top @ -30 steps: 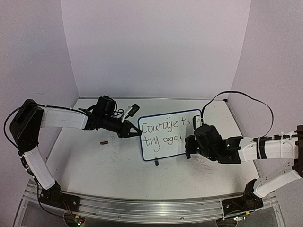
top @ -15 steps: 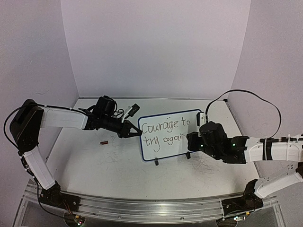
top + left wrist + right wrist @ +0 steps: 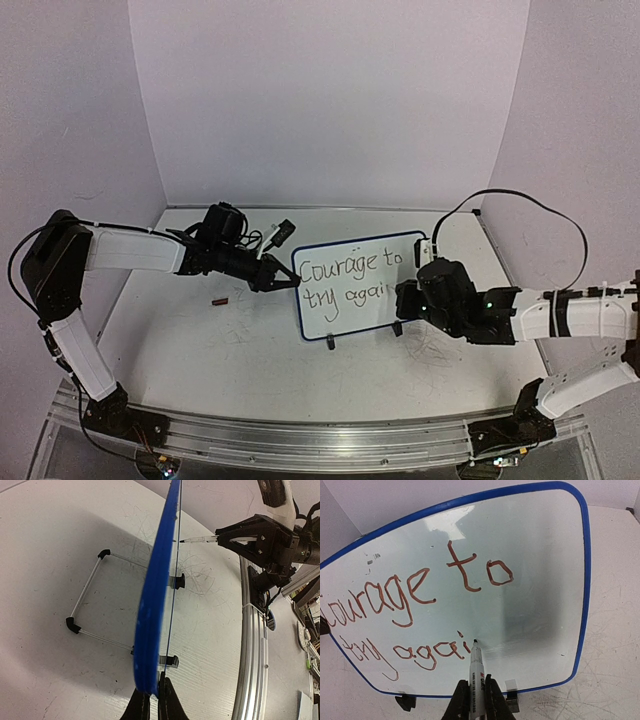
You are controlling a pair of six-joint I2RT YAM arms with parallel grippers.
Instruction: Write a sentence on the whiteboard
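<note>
Pale walls close in a white, scribble-marked tabletop point(image 3: 200, 345), and near its middle the whiteboard point(image 3: 345, 290) stands upright on its small black feet, blue frame tilted a little, face turned toward the right arm. The left gripper point(image 3: 285, 282) reaches in from the side and has its fingers pinched tight on the board's left frame edge; the left wrist view shows the blue rim clamped between the two fingertips, steadying it. The right gripper point(image 3: 479, 697) is closed around a marker point(image 3: 475, 672), which points up at the board's face. Of the sentence point(image 3: 420, 605), the first line reads "Courage to" and the second reads "try agai". The marker tip sits just right of the "i", at or very near the surface; whether it actually touches I cannot tell. By my judgement the job is nearly finished: the last word looks to be missing one letter, perhaps with a closing full stop after it, and there is bare board to the right of the tip to take both. A small reddish-brown piece point(image 3: 221, 300) lies on the table left of the board, apart from both arms.
</note>
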